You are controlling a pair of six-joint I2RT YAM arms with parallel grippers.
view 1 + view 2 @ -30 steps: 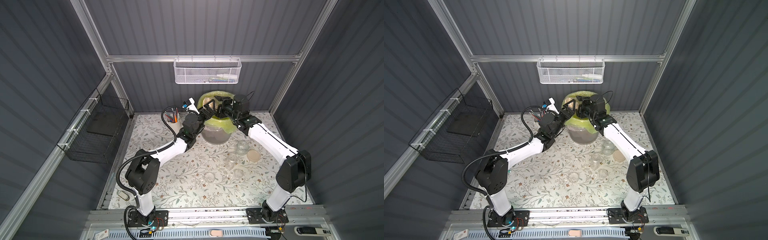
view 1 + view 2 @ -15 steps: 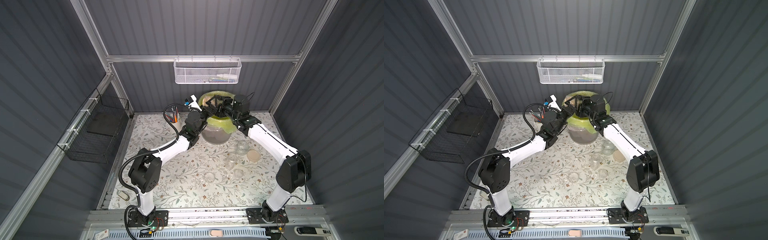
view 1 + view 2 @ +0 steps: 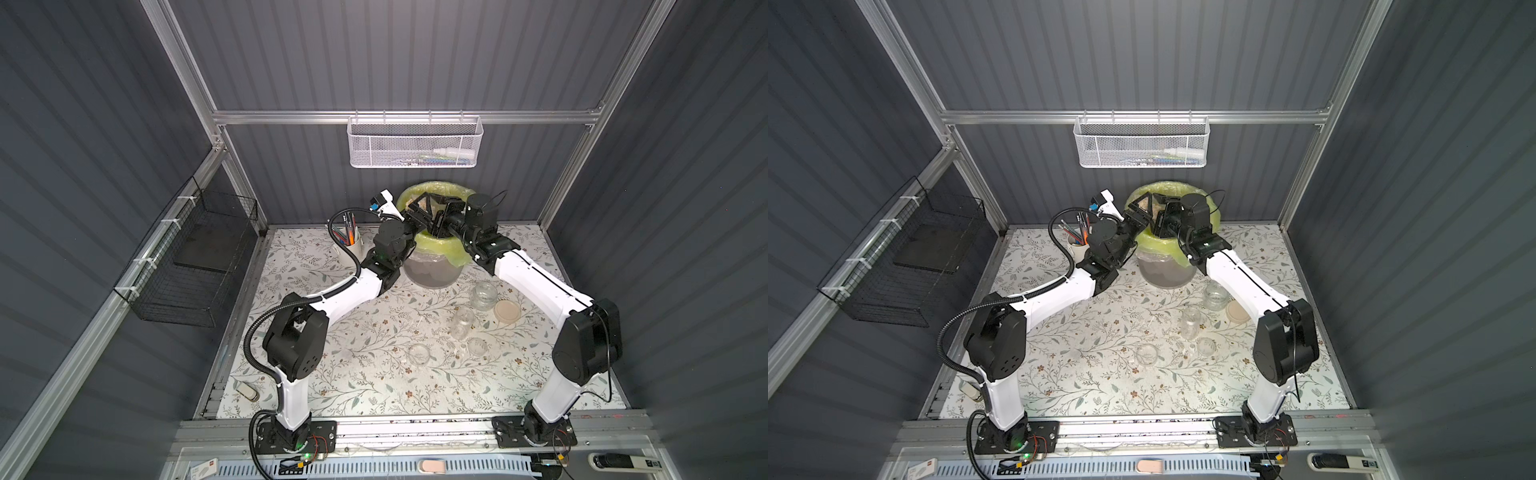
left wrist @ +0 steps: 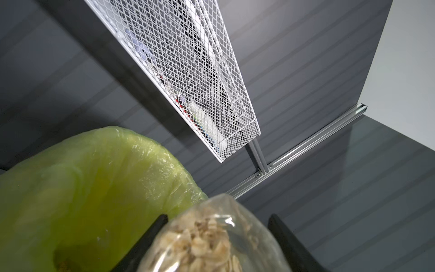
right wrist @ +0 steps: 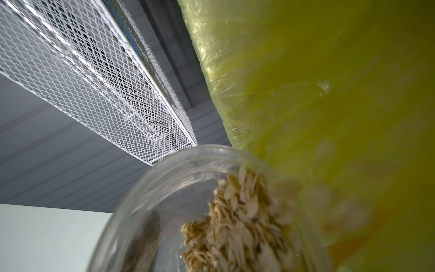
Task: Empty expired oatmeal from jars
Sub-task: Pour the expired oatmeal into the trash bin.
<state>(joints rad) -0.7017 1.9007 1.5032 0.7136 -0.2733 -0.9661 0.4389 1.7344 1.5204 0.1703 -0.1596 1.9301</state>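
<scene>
Four clear glass pieces, one beige lid, one mug and one bin are counted on the tabletop; two wire baskets are hung.

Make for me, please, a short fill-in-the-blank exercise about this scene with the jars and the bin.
1. The right gripper tilts a glass jar of ____ over the bin.
2. The bin is lined with a ____ bag.
3. The beige ____ lies on the table beside the squat jar.
4. The white mesh basket hangs on the ____ wall.

Missing words: oatmeal; yellow-green; lid; back.
</scene>
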